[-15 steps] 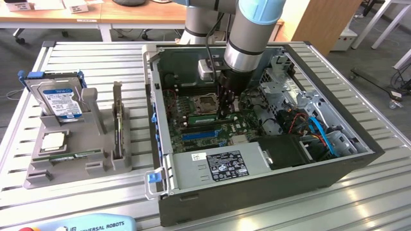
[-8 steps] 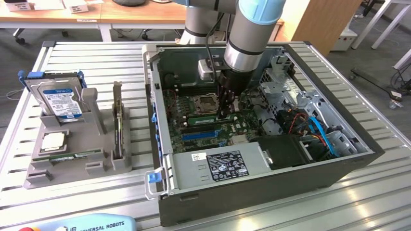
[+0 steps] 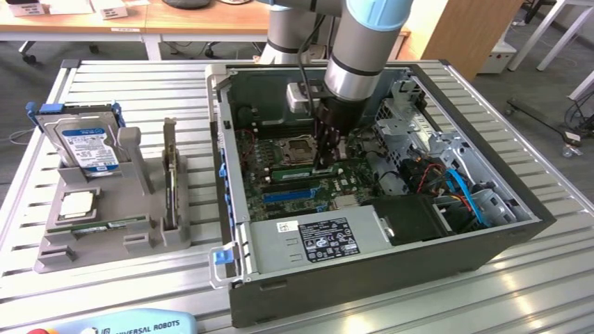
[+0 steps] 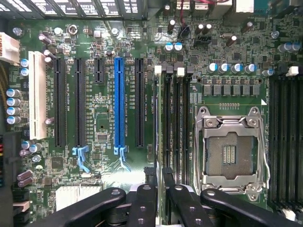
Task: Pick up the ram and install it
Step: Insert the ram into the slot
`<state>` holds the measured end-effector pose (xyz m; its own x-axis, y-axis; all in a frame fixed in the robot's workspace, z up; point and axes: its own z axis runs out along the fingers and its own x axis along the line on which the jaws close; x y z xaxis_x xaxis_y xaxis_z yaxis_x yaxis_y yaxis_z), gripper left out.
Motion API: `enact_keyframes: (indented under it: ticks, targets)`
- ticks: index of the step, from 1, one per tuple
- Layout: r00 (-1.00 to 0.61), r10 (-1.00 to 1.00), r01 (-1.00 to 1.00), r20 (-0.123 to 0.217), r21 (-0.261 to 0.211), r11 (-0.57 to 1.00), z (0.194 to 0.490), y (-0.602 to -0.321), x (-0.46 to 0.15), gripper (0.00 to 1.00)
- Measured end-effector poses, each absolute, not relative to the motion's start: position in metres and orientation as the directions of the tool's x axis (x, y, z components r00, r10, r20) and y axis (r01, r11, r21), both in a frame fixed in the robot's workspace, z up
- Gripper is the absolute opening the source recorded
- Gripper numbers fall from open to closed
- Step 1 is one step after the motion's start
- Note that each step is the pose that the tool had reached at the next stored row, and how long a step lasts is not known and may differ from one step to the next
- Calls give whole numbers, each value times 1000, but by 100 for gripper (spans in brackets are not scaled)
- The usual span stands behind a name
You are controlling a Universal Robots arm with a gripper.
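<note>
The ram (image 3: 295,167) is a thin green stick standing on edge in a memory slot beside the empty processor socket (image 4: 230,151), inside the open computer case (image 3: 278,278). In the wrist view the ram (image 4: 161,132) appears edge-on as a narrow strip running up from between my fingers. My gripper (image 3: 325,163) hangs straight down over the motherboard at that slot. Its black fingers (image 4: 144,203) stand a little apart on either side of the stick's near end, so the gripper (image 4: 160,182) is open by a narrow gap.
At the exterior view's left, a grey fixture (image 3: 55,254) holds a hard drive (image 3: 88,142), a square silver chip (image 3: 76,202), an upright dark card (image 3: 170,174) and a flat green strip (image 3: 107,224). Case walls, a drive cage (image 3: 408,118) and cables (image 3: 455,188) hem in the arm.
</note>
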<state>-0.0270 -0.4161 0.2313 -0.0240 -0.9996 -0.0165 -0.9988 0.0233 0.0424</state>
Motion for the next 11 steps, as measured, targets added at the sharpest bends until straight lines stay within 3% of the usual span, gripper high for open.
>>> enact_keyframes:
  ticks: [11]
  targets:
    - [-24, -1000, -999, -17, 42, 23, 254, -416, -27, 19]
